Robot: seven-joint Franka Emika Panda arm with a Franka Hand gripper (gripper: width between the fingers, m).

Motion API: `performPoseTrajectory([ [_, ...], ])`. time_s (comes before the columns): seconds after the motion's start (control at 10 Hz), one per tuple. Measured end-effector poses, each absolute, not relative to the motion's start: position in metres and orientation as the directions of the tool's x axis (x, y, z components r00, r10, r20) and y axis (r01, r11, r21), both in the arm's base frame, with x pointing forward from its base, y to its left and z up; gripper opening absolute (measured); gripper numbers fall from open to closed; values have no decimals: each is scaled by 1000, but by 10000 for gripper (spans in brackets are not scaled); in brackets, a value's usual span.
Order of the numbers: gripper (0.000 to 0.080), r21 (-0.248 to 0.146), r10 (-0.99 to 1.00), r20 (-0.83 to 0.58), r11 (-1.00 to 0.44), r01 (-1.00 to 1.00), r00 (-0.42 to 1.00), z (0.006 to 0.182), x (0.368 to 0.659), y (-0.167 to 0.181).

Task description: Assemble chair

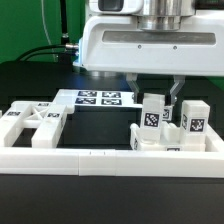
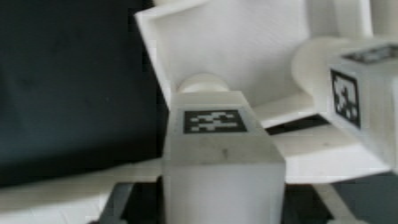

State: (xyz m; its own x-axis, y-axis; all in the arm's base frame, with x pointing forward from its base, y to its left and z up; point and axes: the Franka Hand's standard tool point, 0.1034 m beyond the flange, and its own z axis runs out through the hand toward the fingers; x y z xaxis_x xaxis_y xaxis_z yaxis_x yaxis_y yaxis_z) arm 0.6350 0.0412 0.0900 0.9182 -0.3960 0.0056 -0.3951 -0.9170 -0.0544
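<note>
The chair parts are matte white with black-and-white tags. A flat slab (image 1: 165,140) lies at the exterior view's right, with a tagged post (image 1: 193,118) standing on it. My gripper (image 1: 155,98) hangs over the slab, its jaws shut on a second tagged post (image 1: 152,114), held upright just above or on the slab. In the wrist view this post (image 2: 217,140) fills the gap between my fingers (image 2: 139,192), and my gripper (image 2: 222,205) closes on its sides. The other post (image 2: 356,85) shows beside it, with the slab (image 2: 214,50) behind. A framed panel (image 1: 35,122) lies at the left.
The marker board (image 1: 100,98) lies flat behind the parts on the black table. A long low white border rail (image 1: 110,156) runs along the front. Cables hang at the back left.
</note>
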Motion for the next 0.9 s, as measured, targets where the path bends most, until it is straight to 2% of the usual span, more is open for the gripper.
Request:
performPoseTrajectory([
  [0.3, 285, -77, -664, 5, -746, -662, 748, 90, 638, 49],
  [0.4, 285, -77, -672, 4, -738, -670, 740, 90, 638, 48],
  [0.6, 285, -78, -786, -11, -615, -785, 618, 90, 638, 48],
  [0.7, 285, -78, -845, -20, -532, -843, 535, 89, 638, 47],
  [0.9, 285, -114, -946, -29, -318, -941, 323, 89, 636, 48],
])
